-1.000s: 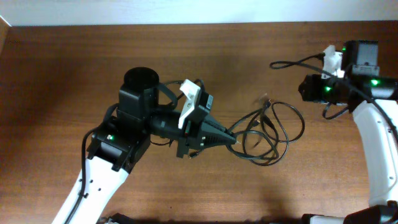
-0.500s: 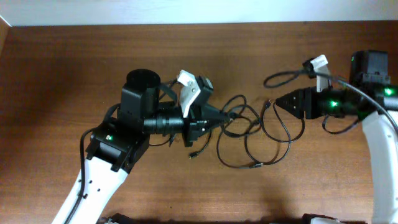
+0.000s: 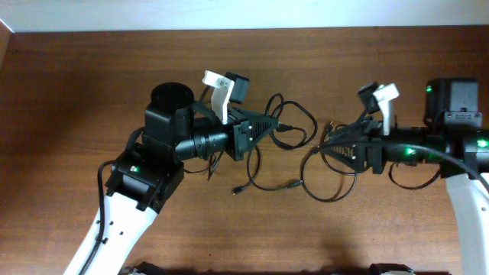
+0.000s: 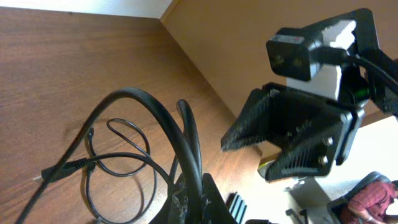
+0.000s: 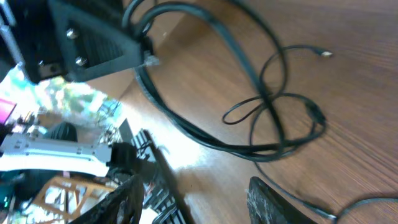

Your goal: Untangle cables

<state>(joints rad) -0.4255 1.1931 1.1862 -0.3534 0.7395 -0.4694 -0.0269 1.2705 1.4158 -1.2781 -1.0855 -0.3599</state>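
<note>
On the left I see the brown wooden table (image 3: pixel 76 92) and, above it, my left arm reaching to the right. The left gripper (image 3: pixel 273 124) is clenched on one strand of the thin black flexible cables (image 3: pixel 291 184). In the left wrist view this strand runs as a dark arc straight into the closed fingers. From the tip, one loop curls up and to the right, and another strand hangs down to the table and ends in a small plug (image 3: pixel 238 190) just below the gripper.

In the middle, between the two arms, the rest of the cables lie on the wood as several crossing loops and curls. They are not yet separated.

On the right, the right gripper (image 3: pixel 325 147) points to the left, towards the left one, and its tip is at the right edge of the tangle. Its jaws stand apart. In the right wrist view I see bare wood between the two fingers and the cables lie beyond them, so it grasps nothing.
</note>
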